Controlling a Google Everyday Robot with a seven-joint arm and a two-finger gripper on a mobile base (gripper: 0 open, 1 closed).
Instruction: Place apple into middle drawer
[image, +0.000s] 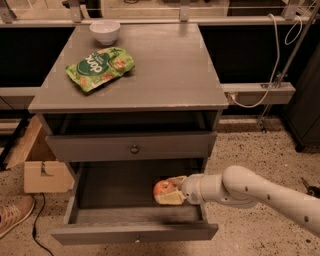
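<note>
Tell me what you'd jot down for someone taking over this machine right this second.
Gripper: shut on the apple, reaching in from the right, inside the open middle drawer.
Apple: held near the drawer's right side; whether it touches the drawer floor is unclear.
Done: drawer open, apple brought inside.
Left: release the apple, then withdraw the gripper.

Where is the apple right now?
In the camera view, the apple is gripped by the hand, inside the open middle drawer, toward its right side.
</note>
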